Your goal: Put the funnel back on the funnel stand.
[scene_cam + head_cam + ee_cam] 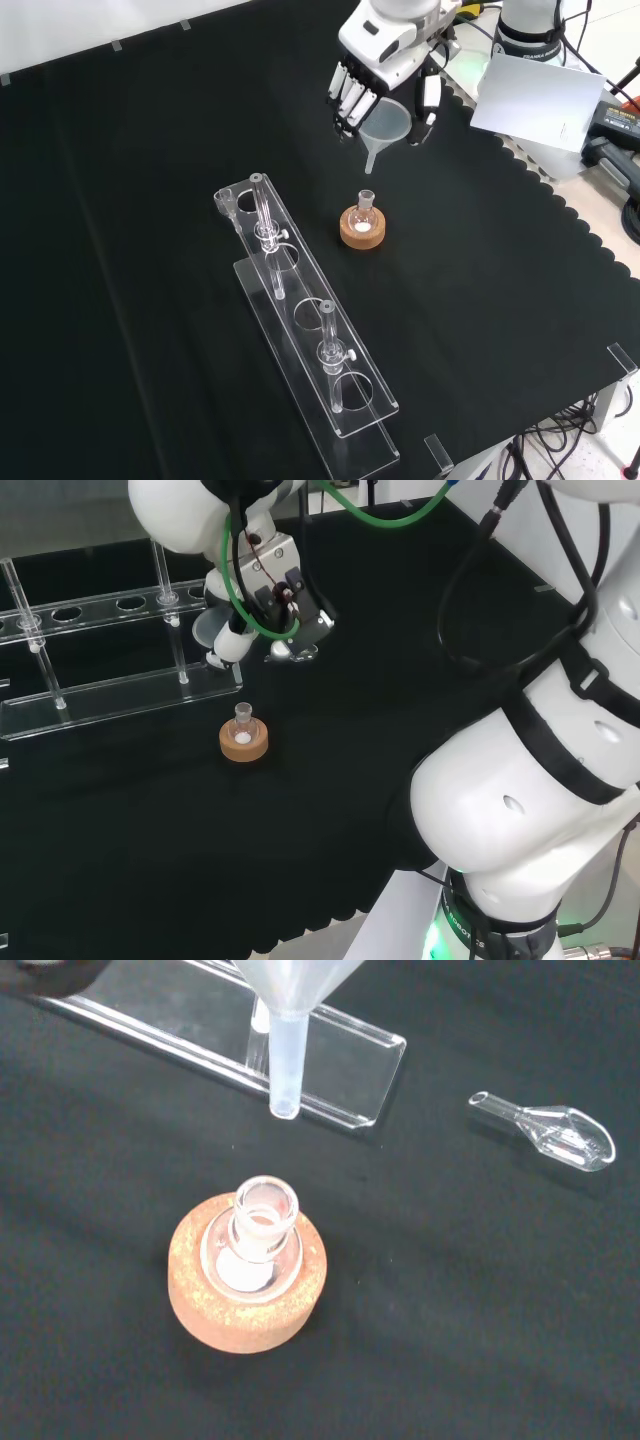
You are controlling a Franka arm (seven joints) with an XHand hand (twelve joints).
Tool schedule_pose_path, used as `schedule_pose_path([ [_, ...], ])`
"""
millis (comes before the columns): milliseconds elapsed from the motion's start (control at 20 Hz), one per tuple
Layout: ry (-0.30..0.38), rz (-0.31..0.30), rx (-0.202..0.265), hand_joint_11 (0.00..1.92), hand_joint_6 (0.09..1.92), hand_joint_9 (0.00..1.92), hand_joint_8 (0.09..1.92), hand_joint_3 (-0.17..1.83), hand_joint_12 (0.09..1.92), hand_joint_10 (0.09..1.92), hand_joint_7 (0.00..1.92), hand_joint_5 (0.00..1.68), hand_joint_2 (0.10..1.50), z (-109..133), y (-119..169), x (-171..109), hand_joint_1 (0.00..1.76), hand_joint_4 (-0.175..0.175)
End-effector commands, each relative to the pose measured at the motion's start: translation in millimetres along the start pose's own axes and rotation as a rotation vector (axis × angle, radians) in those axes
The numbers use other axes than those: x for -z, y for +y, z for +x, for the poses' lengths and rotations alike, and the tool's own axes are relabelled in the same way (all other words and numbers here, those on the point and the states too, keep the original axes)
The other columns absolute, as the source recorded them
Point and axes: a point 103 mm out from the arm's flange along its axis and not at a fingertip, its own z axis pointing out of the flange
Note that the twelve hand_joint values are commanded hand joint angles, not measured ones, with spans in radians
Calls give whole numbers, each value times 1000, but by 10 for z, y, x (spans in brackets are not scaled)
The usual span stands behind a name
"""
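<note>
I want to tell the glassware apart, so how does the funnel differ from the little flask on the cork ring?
The funnel hangs in the air, gripped by the hand; the flask sits upright on its cork ring. The funnel is a wide cone narrowing to a stem; the flask is a small round bulb with a short neck. The funnel is milky; the flask is clear.

Head view looks from behind the arm across the tabletop (330,630); front view faces back, higher up; wrist view hangs close. All share the cork ring (244,742) (flask atop).
</note>
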Motion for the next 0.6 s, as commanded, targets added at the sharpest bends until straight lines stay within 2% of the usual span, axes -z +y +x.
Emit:
schedule_pose_path([
  [50,20,-9,-1,951,653,1199,624,480,1002,239,840,920,843,-68,5,97,757,-13],
  [250,57,-14,-15,952,652,1201,623,481,1000,235,834,908,842,-195,73,218,758,-16],
  [600,60,-66,-41,955,661,1206,626,482,996,223,827,897,842,-366,245,529,764,-18],
])
